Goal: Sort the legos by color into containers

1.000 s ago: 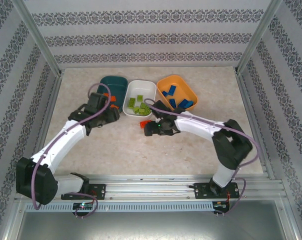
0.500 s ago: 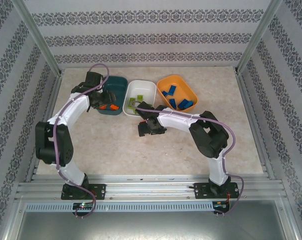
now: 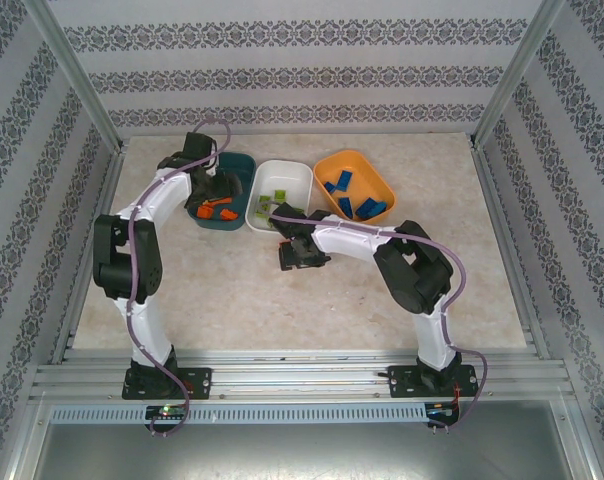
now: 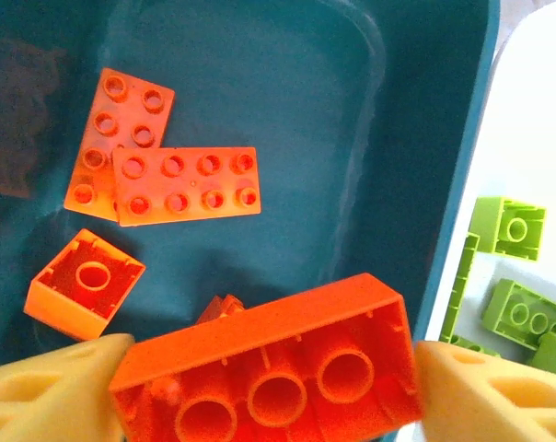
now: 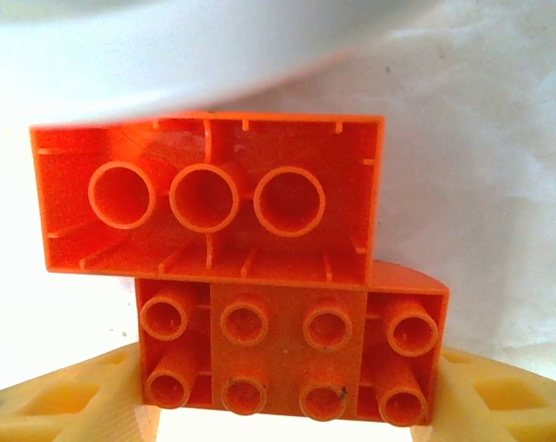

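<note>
My left gripper (image 4: 271, 373) is shut on an orange-red lego (image 4: 269, 359) turned hollow side up, held above the dark teal tray (image 4: 278, 110). Four more orange-red legos (image 4: 186, 184) lie in that tray. In the top view the left gripper (image 3: 210, 197) hangs over the teal tray (image 3: 239, 165). My right gripper (image 5: 292, 391) is shut on a studded orange-red lego (image 5: 292, 350) on the table. A second orange-red lego (image 5: 209, 198) lies hollow side up against it, just in front of the white tray (image 5: 214, 46). The right gripper (image 3: 291, 253) sits low by the white tray (image 3: 292, 175).
Lime green legos (image 3: 272, 203) lie in the white tray, also seen from the left wrist (image 4: 513, 230). The orange tray (image 3: 357, 163) at the right holds blue legos (image 3: 360, 206). Metal frame posts and patterned walls close in the table on three sides.
My left arm has swung from the table in front of the teal tray to above it, carrying its orange-red lego. The right gripper has shifted slightly left and closer to the white tray.
</note>
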Available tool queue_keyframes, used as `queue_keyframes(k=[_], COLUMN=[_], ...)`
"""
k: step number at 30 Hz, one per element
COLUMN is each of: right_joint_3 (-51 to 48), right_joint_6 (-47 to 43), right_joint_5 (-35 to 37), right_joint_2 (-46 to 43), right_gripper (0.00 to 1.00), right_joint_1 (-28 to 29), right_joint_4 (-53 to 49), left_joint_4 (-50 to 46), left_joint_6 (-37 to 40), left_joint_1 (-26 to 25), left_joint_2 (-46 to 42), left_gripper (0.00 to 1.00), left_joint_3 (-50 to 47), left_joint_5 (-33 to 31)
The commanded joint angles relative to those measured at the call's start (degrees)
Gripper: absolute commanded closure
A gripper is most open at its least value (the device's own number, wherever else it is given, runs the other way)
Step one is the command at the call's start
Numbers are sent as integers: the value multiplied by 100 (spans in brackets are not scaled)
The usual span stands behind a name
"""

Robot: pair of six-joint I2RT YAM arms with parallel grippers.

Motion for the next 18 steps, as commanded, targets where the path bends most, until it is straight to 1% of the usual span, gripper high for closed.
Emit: queue_keyframes(k=[1, 7, 11, 15, 18], right_joint_3=[-248, -489, -400, 271, 1053], right_joint_6=[21, 38, 7, -109, -225], right_joint_5=[-2, -157, -511, -805, -919], right_joint_2=[-485, -1188, -1458, -1131, -604], right_gripper=[45, 45, 44, 44, 43], right_joint_1=[100, 199, 199, 149, 72], right_joint_4=[52, 128, 567, 785, 828], left_joint_4=[-189, -245, -251, -93, 43], left_joint_6=[14, -48, -199, -356, -491], left_joint_1=[136, 179, 217, 211, 216], left_joint_2=[-86, -503, -1139, -2210, -3193], left_gripper=[0, 0, 0, 0, 0], left_joint_3=[118, 27, -157, -775, -1443], left_joint_5=[133, 162, 259, 305, 433])
